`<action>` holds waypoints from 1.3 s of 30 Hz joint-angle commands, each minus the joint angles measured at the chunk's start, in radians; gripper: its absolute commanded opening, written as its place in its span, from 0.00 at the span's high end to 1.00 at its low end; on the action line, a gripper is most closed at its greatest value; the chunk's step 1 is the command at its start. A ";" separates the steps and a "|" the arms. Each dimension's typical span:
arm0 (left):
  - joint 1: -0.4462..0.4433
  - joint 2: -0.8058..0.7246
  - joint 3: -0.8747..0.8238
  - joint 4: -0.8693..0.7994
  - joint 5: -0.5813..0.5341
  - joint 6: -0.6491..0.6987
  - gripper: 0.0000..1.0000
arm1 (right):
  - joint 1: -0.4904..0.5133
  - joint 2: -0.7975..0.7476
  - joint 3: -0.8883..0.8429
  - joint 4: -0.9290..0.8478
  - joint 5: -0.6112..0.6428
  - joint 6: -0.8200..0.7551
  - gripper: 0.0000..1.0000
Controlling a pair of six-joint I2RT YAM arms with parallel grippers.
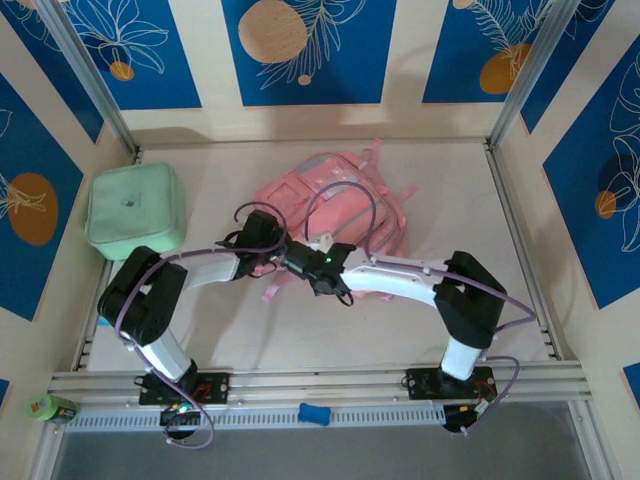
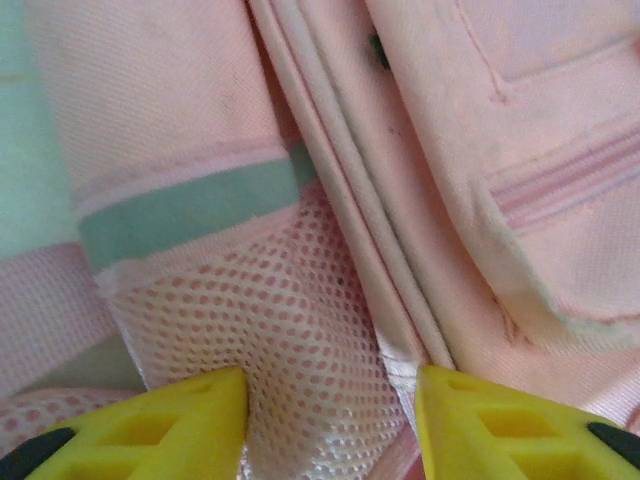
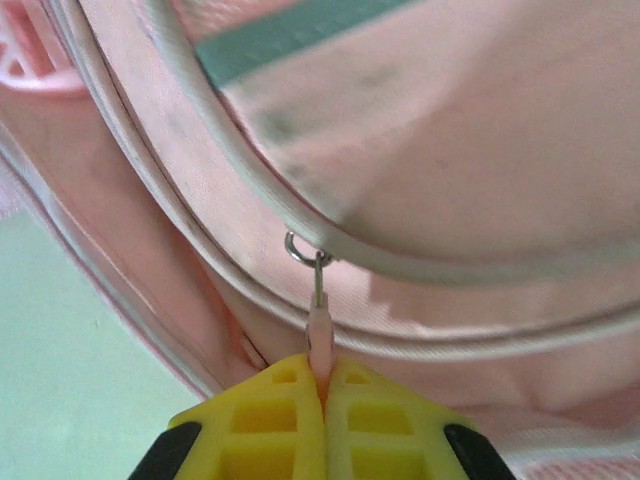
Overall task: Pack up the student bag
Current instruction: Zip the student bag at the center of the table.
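Here, the right tool (image 3: 322,382) is pinching the zip pull (image 3: 319,335) on the bag (image 1: 340,200), while the left tool (image 2: 330,400) is hanging spread over its mesh pocket (image 2: 300,330).

The pale table (image 1: 420,330) carried the pink student bag (image 1: 290,190), which lay flat with its straps loose around it. A mint green case (image 1: 133,210) lay left of the bag, well apart from it.
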 commanded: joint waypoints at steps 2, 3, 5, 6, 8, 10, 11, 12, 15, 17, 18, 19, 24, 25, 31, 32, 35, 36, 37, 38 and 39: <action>0.087 0.013 0.047 -0.063 -0.026 0.109 0.52 | -0.036 -0.093 -0.039 -0.037 -0.099 -0.042 1.00; 0.089 0.008 0.056 -0.072 -0.026 0.128 0.52 | -0.042 -0.099 -0.039 -0.034 -0.102 -0.057 1.00; 0.091 -0.003 0.079 -0.098 -0.007 0.157 0.52 | -0.041 -0.119 -0.050 0.000 -0.121 -0.106 1.00; 0.091 -0.013 0.087 -0.113 0.007 0.162 0.52 | -0.043 -0.124 -0.051 0.006 -0.126 -0.116 1.00; 0.086 -0.052 0.078 -0.124 0.050 0.141 0.52 | -0.057 -0.132 -0.046 0.015 -0.143 -0.118 1.00; 0.075 -0.109 0.034 -0.093 0.090 0.079 0.51 | -0.074 -0.138 -0.053 0.040 -0.183 -0.120 1.00; 0.064 -0.138 0.005 -0.070 0.108 0.040 0.51 | -0.083 -0.140 -0.062 0.055 -0.203 -0.120 1.00; 0.049 -0.166 -0.016 -0.046 0.118 0.012 0.50 | -0.090 -0.143 -0.069 0.068 -0.215 -0.118 1.00; -0.023 -0.225 -0.038 -0.047 0.124 -0.059 0.49 | -0.101 -0.151 -0.091 0.098 -0.243 -0.115 1.00; -0.081 -0.254 -0.072 -0.019 0.100 -0.142 0.48 | -0.101 -0.152 -0.096 0.103 -0.237 -0.112 1.00; -0.106 -0.258 -0.096 0.041 0.097 -0.169 0.48 | -0.101 -0.155 -0.099 0.108 -0.237 -0.112 1.00; -0.125 -0.253 -0.112 0.100 0.106 -0.207 0.48 | -0.101 -0.158 -0.106 0.116 -0.237 -0.110 1.00; -0.165 -0.233 -0.133 0.198 0.135 -0.325 0.49 | -0.107 -0.172 -0.128 0.137 -0.231 -0.089 1.00; -0.179 -0.235 -0.140 0.220 0.120 -0.338 0.49 | -0.105 -0.183 -0.141 0.150 -0.230 -0.085 1.00; -0.227 -0.188 -0.150 0.280 0.095 -0.444 0.51 | -0.112 -0.192 -0.160 0.190 -0.231 -0.080 1.00; -0.229 -0.177 -0.157 0.325 0.092 -0.456 0.52 | -0.111 -0.188 -0.158 0.186 -0.226 -0.079 1.00; -0.251 -0.144 -0.135 0.313 0.096 -0.511 0.53 | -0.113 -0.187 -0.162 0.195 -0.228 -0.074 1.00; -0.260 -0.137 -0.142 0.329 0.086 -0.534 0.54 | -0.113 -0.186 -0.163 0.200 -0.228 -0.075 1.00; -0.268 -0.129 -0.157 0.360 0.063 -0.558 0.54 | -0.114 -0.185 -0.164 0.204 -0.228 -0.075 1.00; -0.274 -0.124 -0.164 0.383 0.042 -0.567 0.55 | -0.113 -0.183 -0.164 0.208 -0.227 -0.075 1.00; -0.277 -0.118 -0.157 0.377 0.030 -0.578 0.55 | -0.114 -0.181 -0.165 0.211 -0.225 -0.077 1.00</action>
